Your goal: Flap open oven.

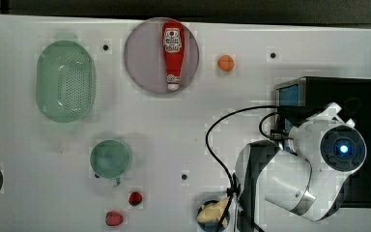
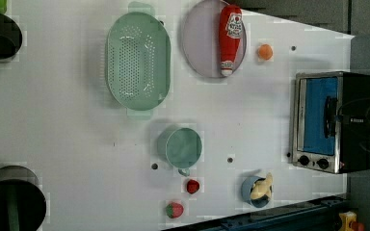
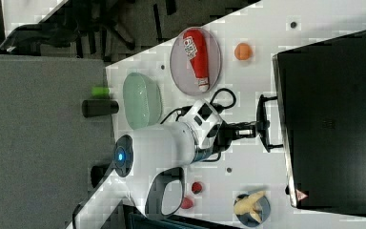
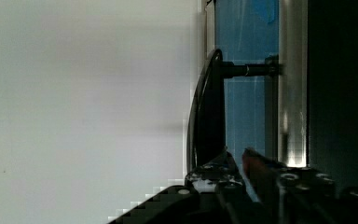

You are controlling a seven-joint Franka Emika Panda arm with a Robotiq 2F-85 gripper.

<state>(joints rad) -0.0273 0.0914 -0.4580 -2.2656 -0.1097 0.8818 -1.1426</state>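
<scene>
One risk: the end effector (image 3: 259, 128), with its fingers behind the handle bar (image 3: 265, 123) of the large black box-shaped toaster oven (image 3: 333, 119) at right of frame, may slip off as the glass door swings.

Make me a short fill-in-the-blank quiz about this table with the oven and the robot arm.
1. The ketchup bottle lies on a round ____.
2. The gripper is at the oven's door ____.
3. The oven door is ____.
4. The small fruit beside the plate is coloured ____.

Missing words: plate; handle; closed; orange
</scene>
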